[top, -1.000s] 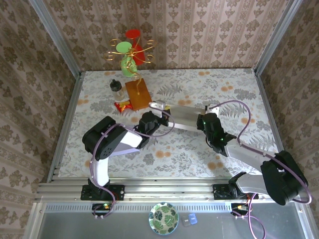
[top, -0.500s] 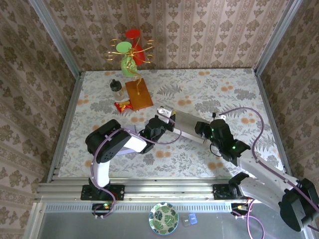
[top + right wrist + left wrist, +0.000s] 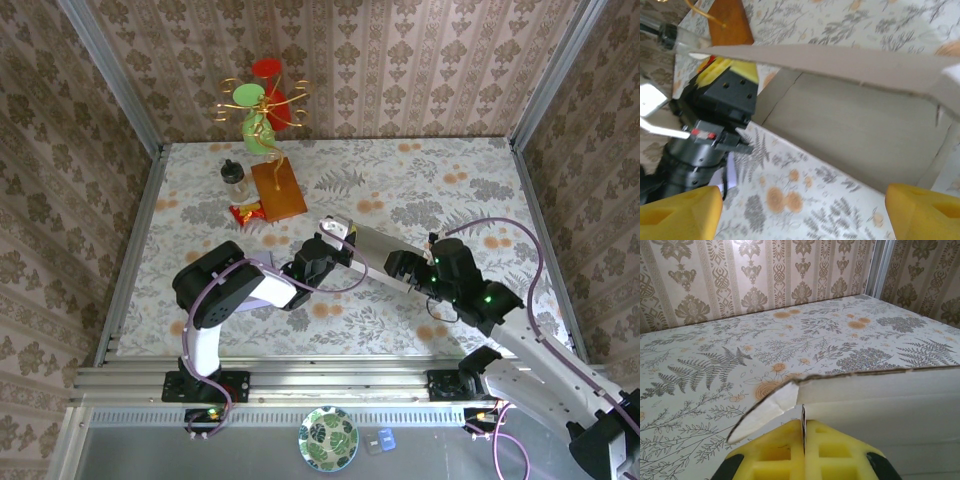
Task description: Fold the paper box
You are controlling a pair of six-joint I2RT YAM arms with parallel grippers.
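Paper box (image 3: 372,243) is pinched in closed left jaws; right jaws wide, empty; unsupported right end may spring unfolded.

Grey paper box (image 3: 372,246) — part-folded, mid-table.

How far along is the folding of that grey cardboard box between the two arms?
Early. Done: the grey cardboard box is partly opened, one wall raised. In hand: the left gripper is shut on its end edge; the right gripper stands open facing it, not touching. Left: its ends look unfolded, and no closed box shape yet.
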